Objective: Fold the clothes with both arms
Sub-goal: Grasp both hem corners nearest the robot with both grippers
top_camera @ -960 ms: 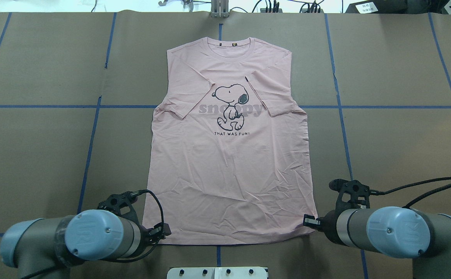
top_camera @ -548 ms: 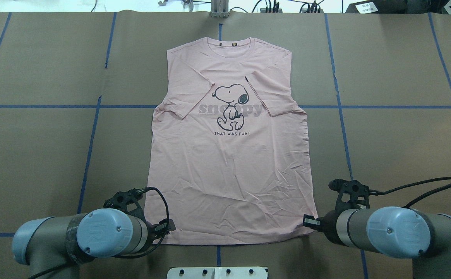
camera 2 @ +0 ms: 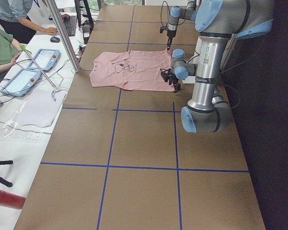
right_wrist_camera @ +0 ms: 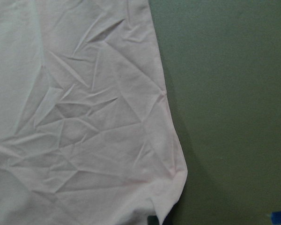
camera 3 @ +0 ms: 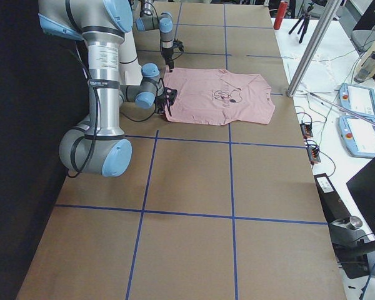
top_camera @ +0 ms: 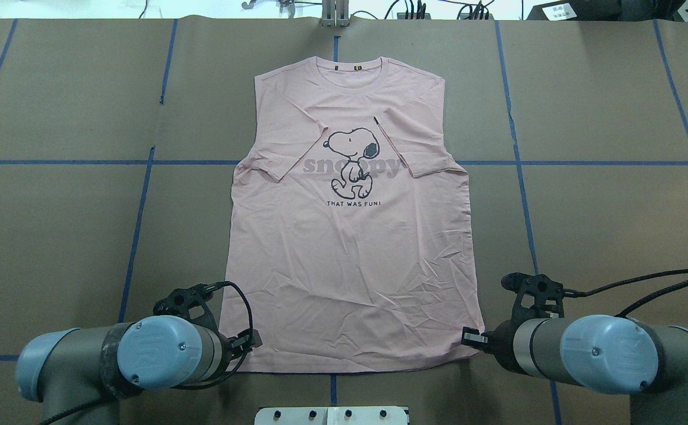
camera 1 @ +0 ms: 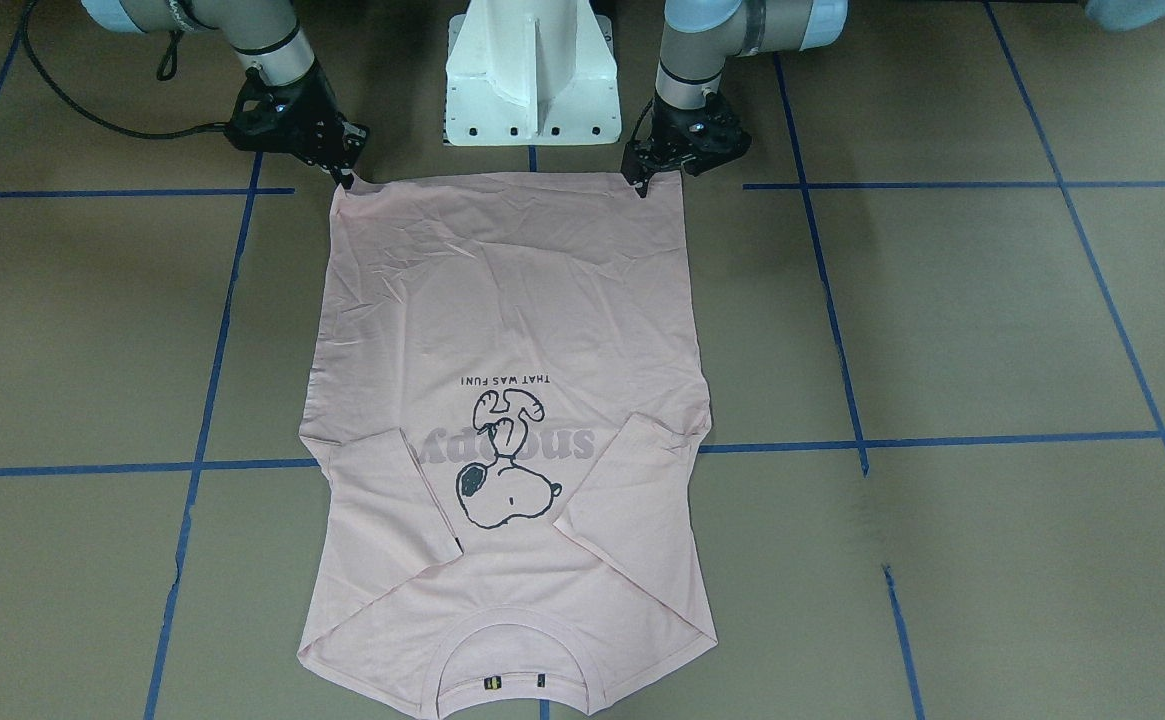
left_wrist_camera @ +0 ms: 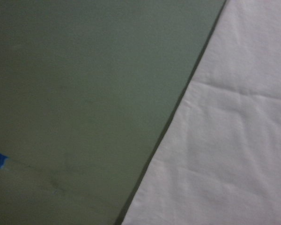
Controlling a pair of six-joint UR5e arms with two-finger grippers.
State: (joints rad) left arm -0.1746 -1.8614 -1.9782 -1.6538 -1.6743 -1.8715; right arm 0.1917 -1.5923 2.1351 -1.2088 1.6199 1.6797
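- Up at the top of the front view, the left fingers (camera 1: 640, 186) sit right at the T-shirt (camera 1: 507, 320) hem corner on the picture's right. The right fingers (camera 1: 350, 172) sit at the corner on the picture's left. One corner each, likely so the hem lifts evenly. The right fingers are pinching. Whether the left ones are wide or pinching, I cannot tell.
- From overhead, the T-shirt lies flat in the middle of the tabletop (top_camera: 54, 236), Snoopy side up, sleeves (top_camera: 287, 150) folded in. The left arm (top_camera: 143, 354) and right arm (top_camera: 592, 354) are low at the bottom corners.
- From the left side, the shirt is far back, and the fingers are too small to judge.
- From the right side, it is the same.
- On the left wrist view, only the shirt's edge and the tabletop beside it show, no fingers.
- On the right wrist view, the wrinkly corner sits near the bottom of the frame, already pinched in the right fingers.
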